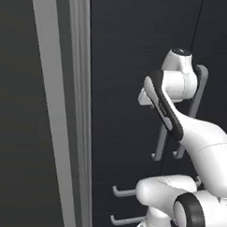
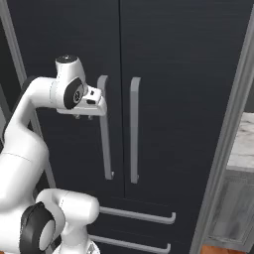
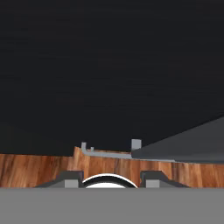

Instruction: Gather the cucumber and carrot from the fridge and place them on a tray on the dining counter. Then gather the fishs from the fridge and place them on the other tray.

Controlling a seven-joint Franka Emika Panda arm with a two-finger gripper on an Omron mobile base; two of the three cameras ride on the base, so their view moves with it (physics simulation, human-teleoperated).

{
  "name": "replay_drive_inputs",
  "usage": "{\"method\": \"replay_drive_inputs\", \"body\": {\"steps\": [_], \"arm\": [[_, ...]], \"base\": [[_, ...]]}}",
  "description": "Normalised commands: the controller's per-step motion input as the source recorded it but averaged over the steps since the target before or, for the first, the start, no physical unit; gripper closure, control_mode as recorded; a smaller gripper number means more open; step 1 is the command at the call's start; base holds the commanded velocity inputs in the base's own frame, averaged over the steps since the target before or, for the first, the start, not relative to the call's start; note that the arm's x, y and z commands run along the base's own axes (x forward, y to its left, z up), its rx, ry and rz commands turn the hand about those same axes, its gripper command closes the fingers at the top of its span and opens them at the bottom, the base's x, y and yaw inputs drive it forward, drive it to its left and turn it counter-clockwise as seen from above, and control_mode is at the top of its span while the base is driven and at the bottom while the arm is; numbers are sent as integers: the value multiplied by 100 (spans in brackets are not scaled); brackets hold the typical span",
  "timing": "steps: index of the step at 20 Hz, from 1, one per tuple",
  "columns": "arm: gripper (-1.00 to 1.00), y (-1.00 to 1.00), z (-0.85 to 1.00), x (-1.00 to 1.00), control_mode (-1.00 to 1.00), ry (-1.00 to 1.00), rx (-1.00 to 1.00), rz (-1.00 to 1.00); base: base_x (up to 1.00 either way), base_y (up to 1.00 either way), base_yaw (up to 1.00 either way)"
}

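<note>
Arm raised, wrist bent, fingers (image 2: 85,117) pointing down beside fridge (image 2: 163,59) left handle (image 2: 104,129); grip state unclear.

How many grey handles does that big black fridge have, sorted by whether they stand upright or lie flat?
Upright long grey bar handles on the doors of the tall black fridge: 2, a left one and a right one
Flat grey bar handles on the lower drawers: 2, an upper one and a lower one
Total: 4
</note>
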Motion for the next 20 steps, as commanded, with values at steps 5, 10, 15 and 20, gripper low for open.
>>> {"method": "replay_drive_inputs", "body": {"steps": [5, 10, 15, 20], "arm": [[-100, 0, 0, 0, 100, 0, 0, 0], [-100, 0, 0, 0, 100, 0, 0, 0], [-100, 0, 0, 0, 100, 0, 0, 0], [-100, 0, 0, 0, 100, 0, 0, 0]], "base": [[-22, -14, 0], [-87, -40, 0], [-44, -56, 0], [0, -50, 0]]}}
